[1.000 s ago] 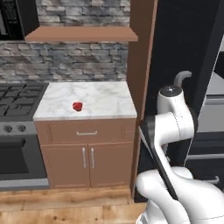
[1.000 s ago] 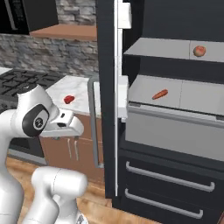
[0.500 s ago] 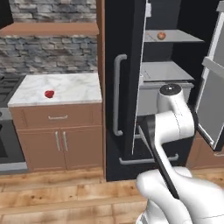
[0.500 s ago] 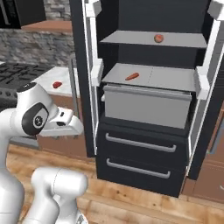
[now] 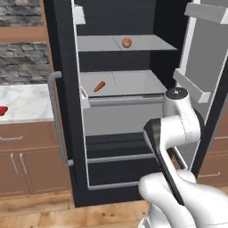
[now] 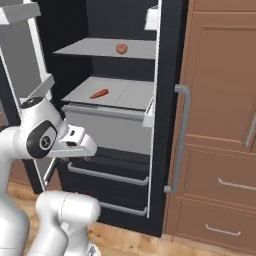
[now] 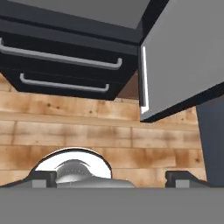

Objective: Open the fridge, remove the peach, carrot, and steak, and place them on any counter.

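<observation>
Wooden floor planks run under your machine, and ahead of you stands the fridge (image 5: 116, 111) with both doors swung wide, brown cabinets on either side. You have the arm folded close to its base, elbow raised in front of the fridge's drawers and the forearm angled down. The hand camera looks down at the floor, the two grey-handled fridge drawers and the bottom edge of the right door. Your pincer (image 7: 108, 177) hangs low over the floor with its two fingertips (image 7: 40, 177) set far apart at the bottom corners of that view, jaws wide and nothing between them.

Count what you have: one peach (image 5: 127, 42), one carrot (image 5: 99, 86) and one steak (image 5: 2, 110). You can see the peach on the upper shelf, toward the middle, near the front edge. Your carrot lies tilted on the flat lid of the bin below, left of centre. In the right base view both show again, peach (image 6: 121, 48) above and carrot (image 6: 99, 93) below, well apart from each other. Your steak sits outside the fridge on the white marble surface (image 5: 26, 102) to the left, at the edge of the left base view.
</observation>
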Robot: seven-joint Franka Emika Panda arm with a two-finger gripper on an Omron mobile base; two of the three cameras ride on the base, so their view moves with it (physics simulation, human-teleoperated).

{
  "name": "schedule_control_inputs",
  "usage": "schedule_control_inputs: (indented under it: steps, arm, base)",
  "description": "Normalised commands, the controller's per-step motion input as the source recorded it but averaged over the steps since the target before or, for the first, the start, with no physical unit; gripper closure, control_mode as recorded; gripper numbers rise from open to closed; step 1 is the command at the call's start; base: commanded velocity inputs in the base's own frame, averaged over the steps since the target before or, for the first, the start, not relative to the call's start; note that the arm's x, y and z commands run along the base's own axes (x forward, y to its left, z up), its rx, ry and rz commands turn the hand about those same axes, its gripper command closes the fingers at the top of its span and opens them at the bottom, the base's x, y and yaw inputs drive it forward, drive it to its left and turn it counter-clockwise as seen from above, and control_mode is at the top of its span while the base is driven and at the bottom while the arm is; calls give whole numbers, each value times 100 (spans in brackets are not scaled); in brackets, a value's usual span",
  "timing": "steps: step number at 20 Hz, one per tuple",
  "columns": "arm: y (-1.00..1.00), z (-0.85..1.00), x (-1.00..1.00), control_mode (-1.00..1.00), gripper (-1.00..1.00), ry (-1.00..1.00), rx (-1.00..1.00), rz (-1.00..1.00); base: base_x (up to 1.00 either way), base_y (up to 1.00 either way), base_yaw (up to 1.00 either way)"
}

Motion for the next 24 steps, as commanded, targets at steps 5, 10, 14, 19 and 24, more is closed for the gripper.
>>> schedule_control_inputs:
  steps: [5, 10, 14, 19, 24]
  arm:
    - [0, 0, 0, 100, -100, 0, 0, 0]
    - [0, 0, 0, 100, -100, 0, 0, 0]
    - [0, 0, 0, 100, -100, 0, 0, 0]
    - [0, 0, 0, 100, -100, 0, 0, 0]
    - [1, -17, 21, -100, -100, 2, 0, 2]
  base:
    - [95, -2, 0]
    - [85, -10, 0]
    - [79, -12, 0]
    - [65, 1, 0]
    - [34, 1, 0]
